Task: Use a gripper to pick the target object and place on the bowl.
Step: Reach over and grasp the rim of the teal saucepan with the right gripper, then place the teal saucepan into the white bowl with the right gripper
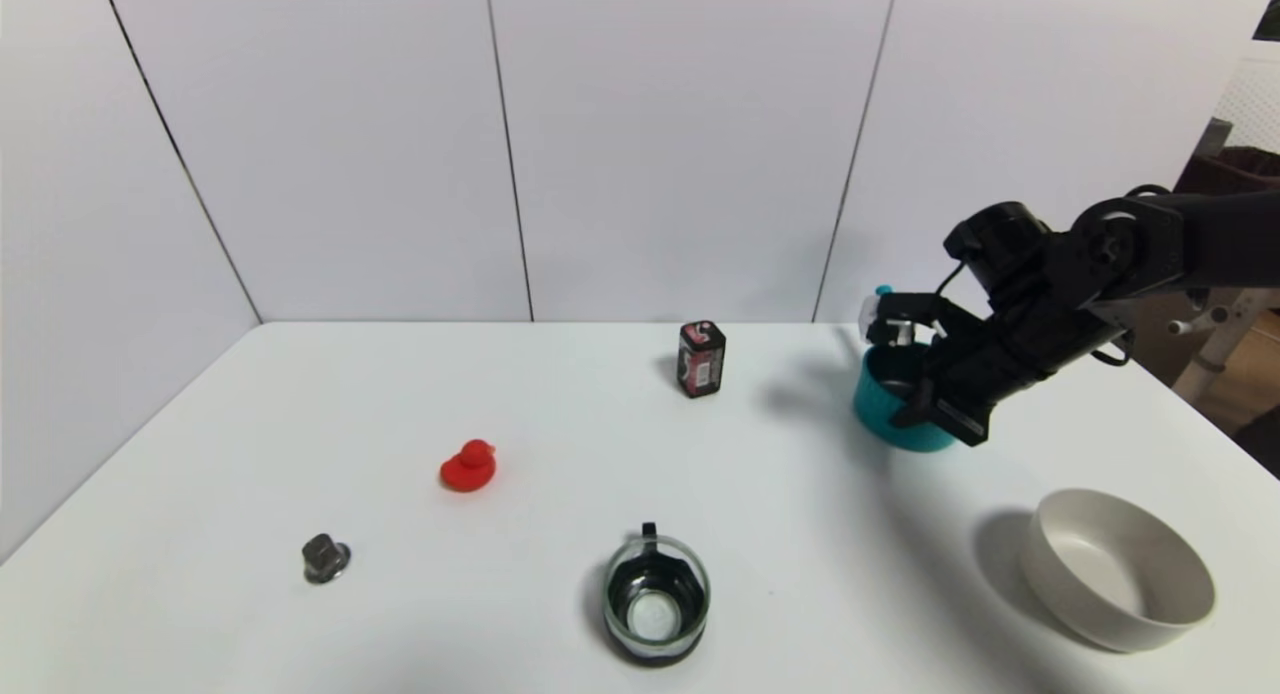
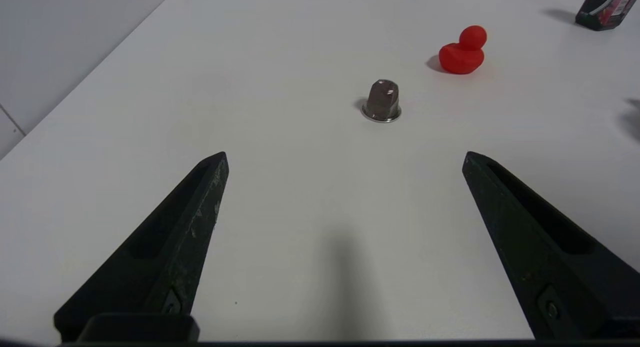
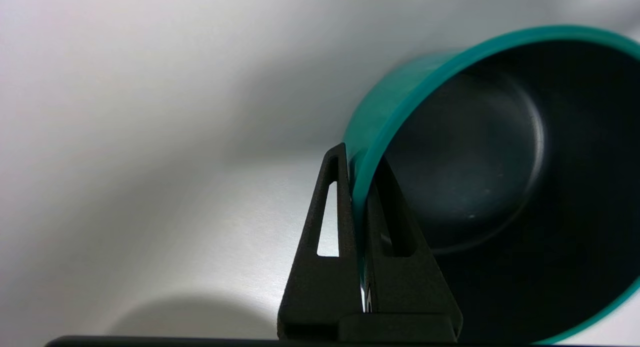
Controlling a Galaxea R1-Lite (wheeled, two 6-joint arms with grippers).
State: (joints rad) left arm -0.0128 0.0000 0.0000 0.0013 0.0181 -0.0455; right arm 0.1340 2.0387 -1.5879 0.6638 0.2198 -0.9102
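Saucepan (image 1: 885, 404) — teal, dark inside — sits far right on the white table (image 1: 560, 424), tilted in the right wrist view, and we see the right gripper (image 3: 361, 187) clenched on its rim, one finger inside, one outside. Beige bowl (image 1: 1120, 571) lies nearer us, well apart. Left gripper (image 2: 345, 157) hangs spread wide over bare table near a metal cap (image 2: 382, 101) and red duck (image 2: 462, 51).
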